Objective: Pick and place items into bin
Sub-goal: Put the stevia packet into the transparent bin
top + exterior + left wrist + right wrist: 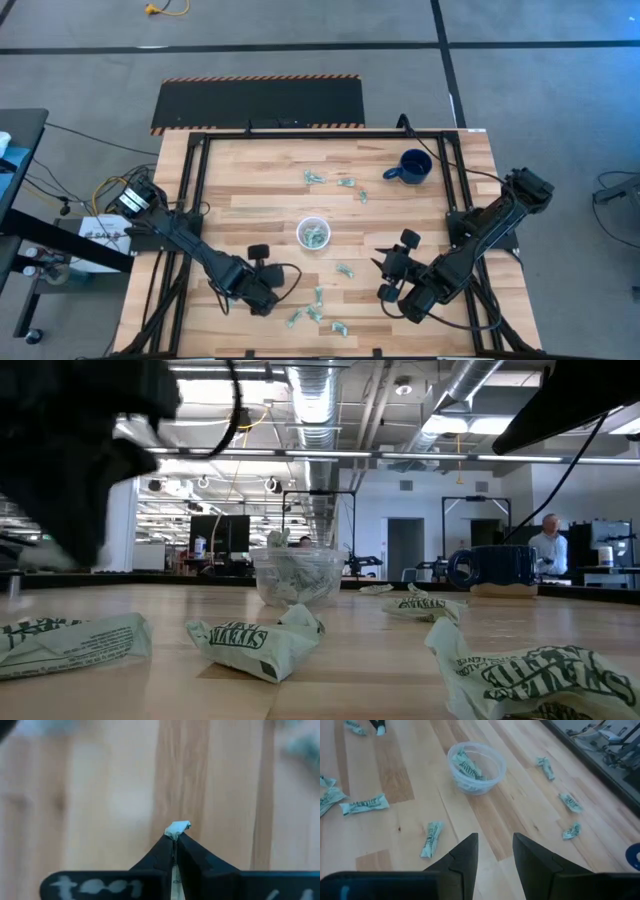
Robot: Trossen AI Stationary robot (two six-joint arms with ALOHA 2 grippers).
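Observation:
The clear plastic cup (313,234) stands mid-table with several green-and-white wrappers inside; it also shows in the low view (298,575) and the right wrist view (476,767). More wrappers lie loose on the wood: a far group (345,183) and a near group (318,296), close up in the low view (262,642). My left gripper (272,280) (175,840) is near-left of the cup, shut on one wrapper piece. My right gripper (390,275) (495,850) hovers near-right of the cup, open and empty. My left gripper pinches a small pale green wrapper piece (177,827) between its two fingertips (165,845). Only a crumpled end pokes out past the tips; the rest is hidden between the fingers. The piece is lifted clear of the table.
A dark blue mug (413,166) stands at the far right of the table (240,190), also seen in the low view (495,567). A black metal frame (190,170) runs along the table's sides. A person (548,545) stands far back in the room.

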